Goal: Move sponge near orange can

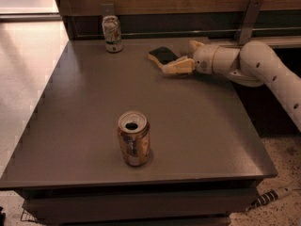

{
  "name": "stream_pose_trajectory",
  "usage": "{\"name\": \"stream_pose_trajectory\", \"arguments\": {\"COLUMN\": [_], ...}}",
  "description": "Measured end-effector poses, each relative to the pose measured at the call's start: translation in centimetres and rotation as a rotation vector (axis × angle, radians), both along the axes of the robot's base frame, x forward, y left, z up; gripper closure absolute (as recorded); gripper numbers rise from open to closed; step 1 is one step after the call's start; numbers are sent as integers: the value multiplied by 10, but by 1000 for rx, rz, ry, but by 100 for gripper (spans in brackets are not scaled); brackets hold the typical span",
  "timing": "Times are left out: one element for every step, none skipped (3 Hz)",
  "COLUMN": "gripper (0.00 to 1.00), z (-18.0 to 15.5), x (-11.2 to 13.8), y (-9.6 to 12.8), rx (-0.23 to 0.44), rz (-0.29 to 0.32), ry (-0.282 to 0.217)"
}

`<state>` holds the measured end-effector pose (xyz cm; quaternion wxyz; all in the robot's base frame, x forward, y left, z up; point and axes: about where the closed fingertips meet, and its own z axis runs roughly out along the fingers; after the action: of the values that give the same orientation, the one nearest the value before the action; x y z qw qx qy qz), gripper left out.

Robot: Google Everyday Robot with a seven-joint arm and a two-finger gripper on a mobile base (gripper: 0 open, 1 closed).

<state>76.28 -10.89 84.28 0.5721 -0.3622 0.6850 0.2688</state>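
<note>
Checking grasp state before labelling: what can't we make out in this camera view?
Camera view only:
- sponge: right end hidden behind the gripper, which is low near the back of the table; contact unclear.
- arm: cut off by the right edge; base out of view.
- white can: label too small to read.
- orange can: label blurred.

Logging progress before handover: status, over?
Gripper open, at the sponge, far side. Orange can upright, near side. White can back left, off the path.
</note>
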Motion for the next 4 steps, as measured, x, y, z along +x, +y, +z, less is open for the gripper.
{"name": "stream_pose_trajectory", "arguments": {"gripper": [0,0,0,0], "z": [8,10,4,-6], "x": [-14,-32,-42,-37], "y": [18,28,39,41], "rx": [-20,-29,-27,-5], "rz": [18,13,13,2], "ry": [-5,3,10,13]}}
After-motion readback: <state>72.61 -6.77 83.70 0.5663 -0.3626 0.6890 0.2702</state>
